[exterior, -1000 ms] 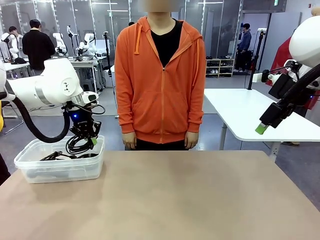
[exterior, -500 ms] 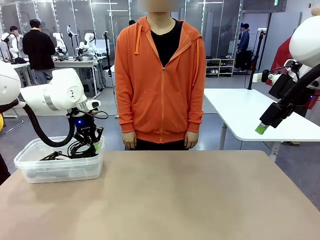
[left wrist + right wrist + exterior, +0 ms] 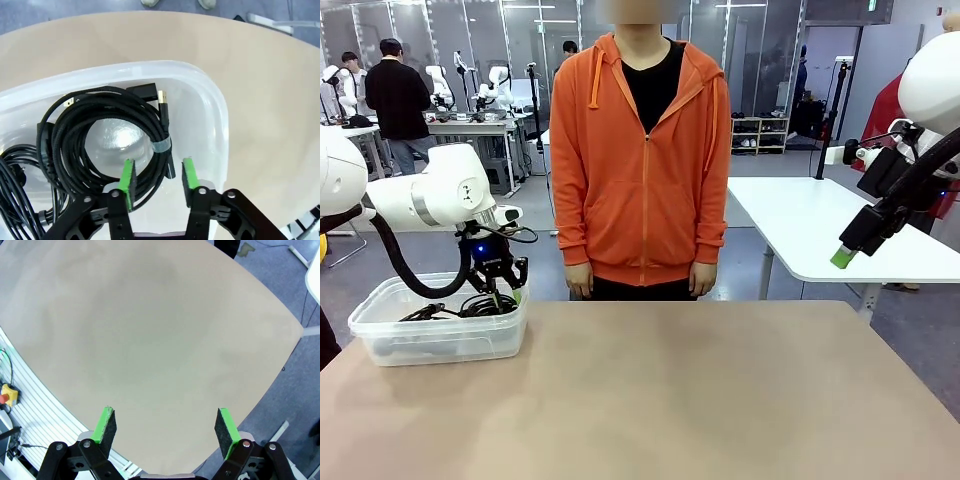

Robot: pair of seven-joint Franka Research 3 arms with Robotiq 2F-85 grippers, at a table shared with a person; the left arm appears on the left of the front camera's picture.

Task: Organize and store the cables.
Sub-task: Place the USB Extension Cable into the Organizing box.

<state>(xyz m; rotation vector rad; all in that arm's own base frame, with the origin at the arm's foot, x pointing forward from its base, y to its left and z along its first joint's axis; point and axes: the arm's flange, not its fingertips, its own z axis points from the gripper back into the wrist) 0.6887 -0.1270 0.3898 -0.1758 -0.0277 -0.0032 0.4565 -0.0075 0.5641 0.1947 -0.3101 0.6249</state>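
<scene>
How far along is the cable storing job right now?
Nearly done, it seems. Coiled black cables lie inside the clear plastic bin at the table's left. The left hand hangs open just above the nearest taped coil, holding nothing. The right hand is open and empty above the bare tan tabletop, so no loose cable seems left to store.

Hidden and cut-off parts

In the left wrist view, the plastic tub [image 3: 220, 130] runs off the left edge, and the cables [image 3: 100, 145] at lower left are cut off there. The left hand [image 3: 156, 172] covers part of the nearest coil. In the front view the right hand [image 3: 843, 258] shows one green pad; its opening cannot be judged there.
</scene>
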